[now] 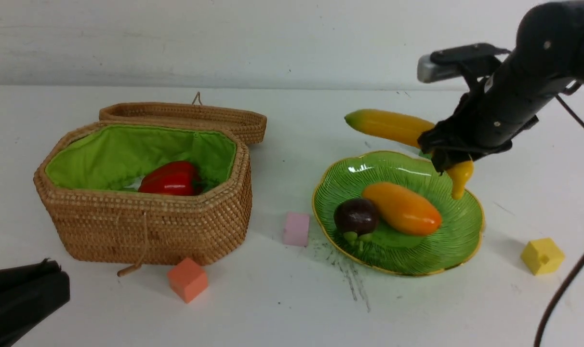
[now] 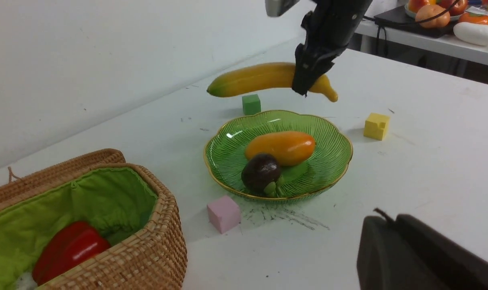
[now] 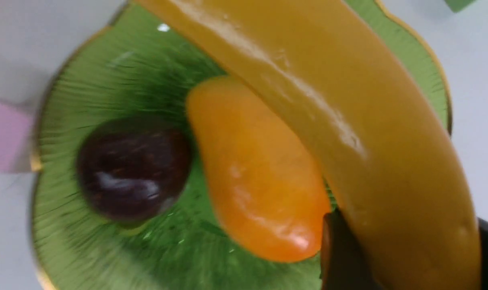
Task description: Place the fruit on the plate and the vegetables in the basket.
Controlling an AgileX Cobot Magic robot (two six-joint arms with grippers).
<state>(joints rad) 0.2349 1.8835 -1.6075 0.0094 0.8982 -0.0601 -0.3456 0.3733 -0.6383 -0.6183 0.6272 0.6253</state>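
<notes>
Front view: at upper right, the right tool (image 1: 447,159) grips the banana (image 1: 391,126) above the plate (image 1: 398,260), where mango (image 1: 403,208) and mangosteen (image 1: 356,216) lie; the left tool, lower left, is closed. Red pepper (image 1: 170,178) sits in the basket (image 1: 147,226), left of frame.

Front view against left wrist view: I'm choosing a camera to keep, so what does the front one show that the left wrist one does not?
Only front: the cord toggle on the basket's near side.
Only left wrist: a second table bearing more produce.
Both: the red pepper in the basket, and the banana gripped above the plate.
</notes>
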